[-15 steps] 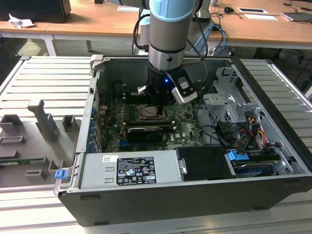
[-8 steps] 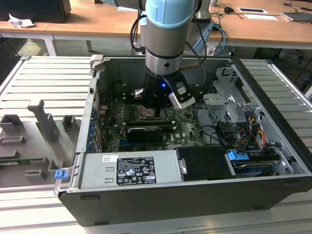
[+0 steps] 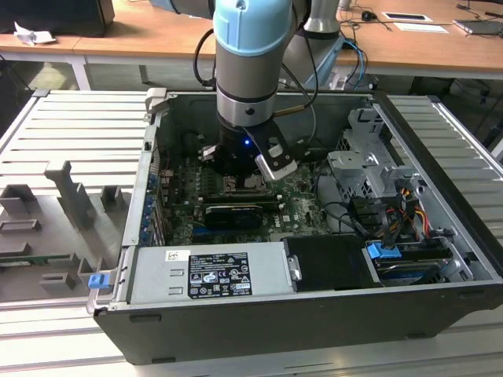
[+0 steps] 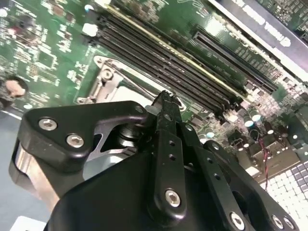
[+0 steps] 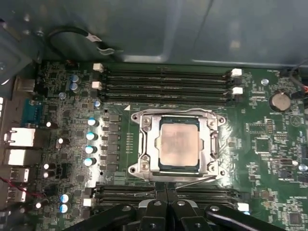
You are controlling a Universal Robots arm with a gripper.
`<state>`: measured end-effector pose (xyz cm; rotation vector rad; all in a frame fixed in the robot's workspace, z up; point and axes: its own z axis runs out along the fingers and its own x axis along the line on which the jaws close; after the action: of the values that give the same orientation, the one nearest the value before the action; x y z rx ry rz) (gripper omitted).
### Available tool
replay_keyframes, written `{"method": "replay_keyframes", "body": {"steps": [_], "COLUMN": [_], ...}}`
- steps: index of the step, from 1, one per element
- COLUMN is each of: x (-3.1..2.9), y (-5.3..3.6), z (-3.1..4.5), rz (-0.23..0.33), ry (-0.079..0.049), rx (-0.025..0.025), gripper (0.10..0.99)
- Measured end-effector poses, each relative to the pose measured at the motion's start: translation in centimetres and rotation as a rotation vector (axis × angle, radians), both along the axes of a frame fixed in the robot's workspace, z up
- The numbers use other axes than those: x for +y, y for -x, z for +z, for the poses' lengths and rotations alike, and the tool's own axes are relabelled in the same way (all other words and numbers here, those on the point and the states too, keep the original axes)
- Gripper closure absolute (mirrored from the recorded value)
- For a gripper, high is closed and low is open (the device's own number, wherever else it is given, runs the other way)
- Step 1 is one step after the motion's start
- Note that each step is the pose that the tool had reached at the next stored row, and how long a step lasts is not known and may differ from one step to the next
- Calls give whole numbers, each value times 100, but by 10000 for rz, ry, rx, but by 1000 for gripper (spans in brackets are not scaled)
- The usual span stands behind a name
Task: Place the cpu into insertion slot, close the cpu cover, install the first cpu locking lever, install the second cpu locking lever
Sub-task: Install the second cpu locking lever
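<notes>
Memory slots [image 5: 166, 84] flank the cpu cover [image 5: 179, 144] lying over the cpu [image 5: 179, 143], beside the narrow, empty tool [image 5: 166, 197].

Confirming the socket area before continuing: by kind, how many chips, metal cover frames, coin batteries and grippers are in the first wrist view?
chip: 1
cover frame: 1
coin battery: 1
gripper: 1
Total: 4
</notes>
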<state>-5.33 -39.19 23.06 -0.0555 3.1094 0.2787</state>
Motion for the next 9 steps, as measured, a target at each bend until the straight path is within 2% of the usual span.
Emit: {"method": "replay_keyframes", "body": {"steps": [7, 9], "x": [0, -6], "y": [50, 73], "z": [-159, -173], "rz": [14, 15], "ry": [-7, -111], "rx": [0, 1], "gripper": [976, 976]}}
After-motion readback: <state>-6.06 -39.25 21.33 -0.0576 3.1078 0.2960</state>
